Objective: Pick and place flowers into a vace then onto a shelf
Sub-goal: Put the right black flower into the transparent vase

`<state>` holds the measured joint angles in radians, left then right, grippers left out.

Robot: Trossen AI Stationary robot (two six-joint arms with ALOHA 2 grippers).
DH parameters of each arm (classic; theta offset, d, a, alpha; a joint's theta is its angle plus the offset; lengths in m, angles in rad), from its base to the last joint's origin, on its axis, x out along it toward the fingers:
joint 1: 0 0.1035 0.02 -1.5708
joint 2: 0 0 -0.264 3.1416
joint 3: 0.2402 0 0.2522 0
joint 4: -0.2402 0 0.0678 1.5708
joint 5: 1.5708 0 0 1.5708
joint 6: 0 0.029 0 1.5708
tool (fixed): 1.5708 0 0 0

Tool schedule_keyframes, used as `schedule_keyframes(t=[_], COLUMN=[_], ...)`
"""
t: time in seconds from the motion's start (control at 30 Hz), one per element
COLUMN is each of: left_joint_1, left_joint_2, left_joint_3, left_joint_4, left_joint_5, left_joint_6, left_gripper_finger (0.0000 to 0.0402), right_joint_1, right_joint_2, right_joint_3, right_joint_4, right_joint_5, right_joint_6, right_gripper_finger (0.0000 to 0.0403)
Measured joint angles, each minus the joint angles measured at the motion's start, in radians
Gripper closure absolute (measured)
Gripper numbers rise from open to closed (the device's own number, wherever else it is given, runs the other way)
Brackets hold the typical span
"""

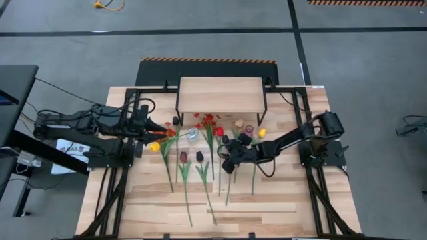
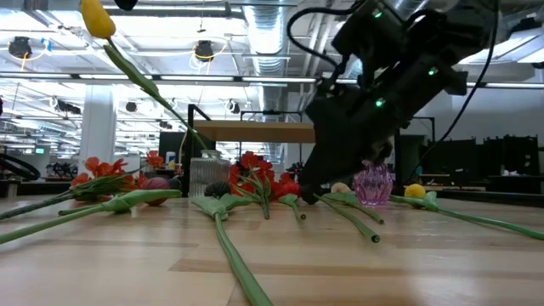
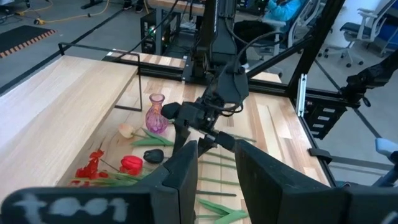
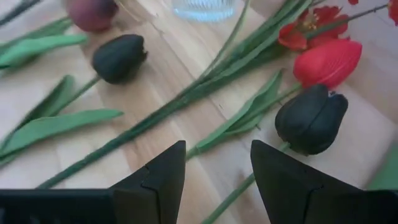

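Note:
My left gripper is raised at the table's left, part open and empty; a yellow tulip's head stands high in the low view. The tulip's stem slants down to a clear ribbed vase. My right gripper hangs open and low over flowers that lie flat on the table. In its wrist view the fingers stand either side of a green stem, apart from it, with a dark tulip beside them. The shelf stands at the far edge. My left gripper holds nothing. The fingers come about level from the table's left. The tulip slants with its head up toward the near left, and its lower stem reaches the clear vase's mouth.
A small pink vase stands right of the middle, near a cream flower and another yellow tulip. Red blossom sprays and several more tulips lie around the clear vase, stems pointing at the near edge. Bare wood lies along the near edge.

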<state>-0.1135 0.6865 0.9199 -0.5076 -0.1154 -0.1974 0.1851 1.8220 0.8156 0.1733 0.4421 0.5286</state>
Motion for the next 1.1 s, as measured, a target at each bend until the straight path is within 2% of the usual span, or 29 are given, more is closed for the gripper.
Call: schedule_keyframes(t=[0.13, 0.6, 0.73, 1.1], left_joint_1=[0.000, 0.000, 0.000, 0.000], left_joint_2=[0.005, 0.003, 0.003, 0.003], left_joint_3=[0.000, 0.000, 0.000, 0.000], left_joint_4=[0.001, 0.001, 0.001, 0.001], left_joint_5=[0.000, 0.000, 0.000, 0.000], left_joint_6=[-0.001, -0.002, -0.002, -0.005], left_gripper_finger=[0.0305, 0.0305, 0.0305, 0.0305], right_joint_1=[-0.004, -0.003, -0.003, -0.002], right_joint_2=[0.034, 0.027, 0.027, 0.027], right_joint_3=[0.020, 0.034, 0.072, 0.165], right_joint_4=[-0.020, -0.050, -0.122, -0.319], right_joint_5=[0.000, -0.024, -0.058, -0.048], right_joint_6=[0.004, 0.060, 0.088, 0.104], right_gripper_finger=[0.0230, 0.0230, 0.0230, 0.0230])
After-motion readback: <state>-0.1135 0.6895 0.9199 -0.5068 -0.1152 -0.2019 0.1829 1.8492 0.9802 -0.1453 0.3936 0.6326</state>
